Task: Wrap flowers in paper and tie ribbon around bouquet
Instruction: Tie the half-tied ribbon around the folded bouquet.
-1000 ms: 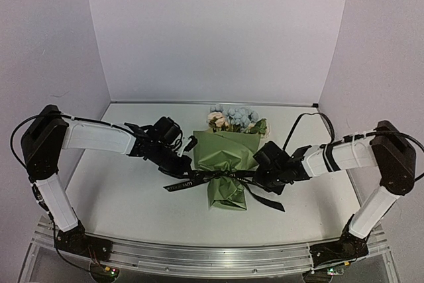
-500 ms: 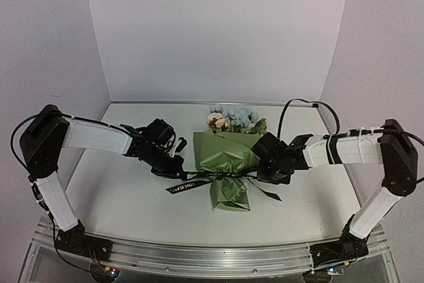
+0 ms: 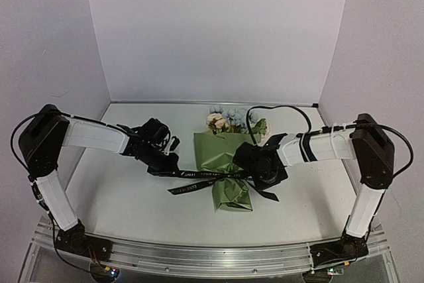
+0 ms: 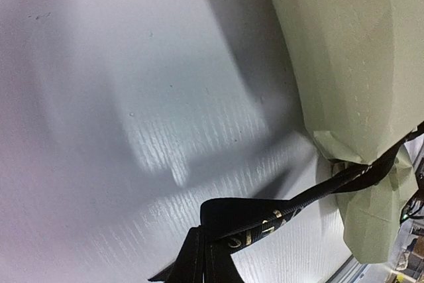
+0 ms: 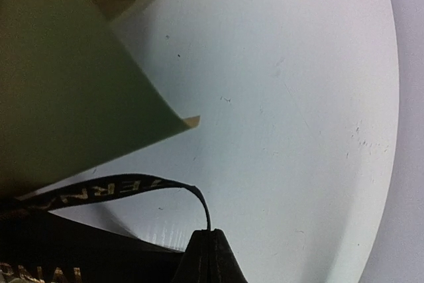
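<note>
The left claw is clamped shut on the ribbon. It now sits farther left of the bouquet than a second ago, so the strand from it to the cone's waist runs straight and taut. The right claw, also pinched shut on a ribbon strand, has swung in from the right and now hangs over the waist of the paper. I judge this to be the cinching of the tie: the wrapping looks done and the knot is being pulled snug. The bouquet lies in the middle of the tabletop, with the flowers pointing toward the far wall. Count: two claws, one bouquet, one paper sheet, one ribbon with two loose tails, and one bunch of flowers whose heads are too small to count.
</note>
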`<move>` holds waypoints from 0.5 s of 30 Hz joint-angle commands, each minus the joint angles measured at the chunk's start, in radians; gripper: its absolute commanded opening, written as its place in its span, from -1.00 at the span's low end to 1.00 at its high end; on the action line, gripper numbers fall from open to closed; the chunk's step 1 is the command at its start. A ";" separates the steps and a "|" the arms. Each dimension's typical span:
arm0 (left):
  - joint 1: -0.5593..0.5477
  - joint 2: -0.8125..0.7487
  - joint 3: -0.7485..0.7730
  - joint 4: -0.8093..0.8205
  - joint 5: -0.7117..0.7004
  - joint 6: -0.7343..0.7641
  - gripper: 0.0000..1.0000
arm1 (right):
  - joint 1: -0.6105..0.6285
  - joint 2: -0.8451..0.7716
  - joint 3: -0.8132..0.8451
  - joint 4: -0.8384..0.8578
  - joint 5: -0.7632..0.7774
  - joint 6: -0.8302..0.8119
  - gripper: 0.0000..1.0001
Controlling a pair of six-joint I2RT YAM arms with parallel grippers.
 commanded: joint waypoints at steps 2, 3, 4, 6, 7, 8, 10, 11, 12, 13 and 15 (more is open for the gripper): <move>0.092 -0.020 -0.065 -0.013 -0.056 -0.075 -1.00 | -0.011 -0.010 0.006 -0.151 0.121 -0.052 -1.00; 0.110 -0.025 -0.078 -0.007 -0.056 -0.086 -1.00 | -0.011 -0.014 0.001 -0.154 0.125 -0.052 -1.00; 0.134 -0.028 -0.094 -0.001 -0.052 -0.100 -1.00 | -0.010 -0.021 -0.007 -0.155 0.128 -0.049 -1.00; 0.176 -0.041 -0.120 0.010 -0.051 -0.122 -1.00 | -0.014 -0.040 -0.027 -0.156 0.129 -0.039 -1.00; 0.191 -0.048 -0.133 0.013 -0.054 -0.129 -1.00 | -0.017 -0.050 -0.035 -0.156 0.129 -0.031 -1.00; 0.210 -0.053 -0.146 0.018 -0.055 -0.136 -1.00 | -0.020 -0.066 -0.049 -0.155 0.123 -0.022 -1.00; 0.247 -0.068 -0.170 0.033 -0.047 -0.150 -1.00 | -0.036 -0.097 -0.078 -0.139 0.089 0.001 -1.00; 0.265 -0.077 -0.180 0.039 -0.043 -0.156 -1.00 | -0.047 -0.116 -0.097 -0.122 0.066 0.010 -1.00; 0.283 -0.087 -0.186 0.045 -0.042 -0.162 -1.00 | -0.059 -0.136 -0.119 -0.104 0.045 0.021 -1.00; 0.299 -0.096 -0.193 0.050 -0.040 -0.165 -1.00 | -0.070 -0.156 -0.141 -0.082 0.019 0.032 -1.00; 0.331 -0.113 -0.203 0.056 -0.035 -0.170 -1.00 | -0.094 -0.192 -0.179 -0.035 -0.027 0.050 -1.00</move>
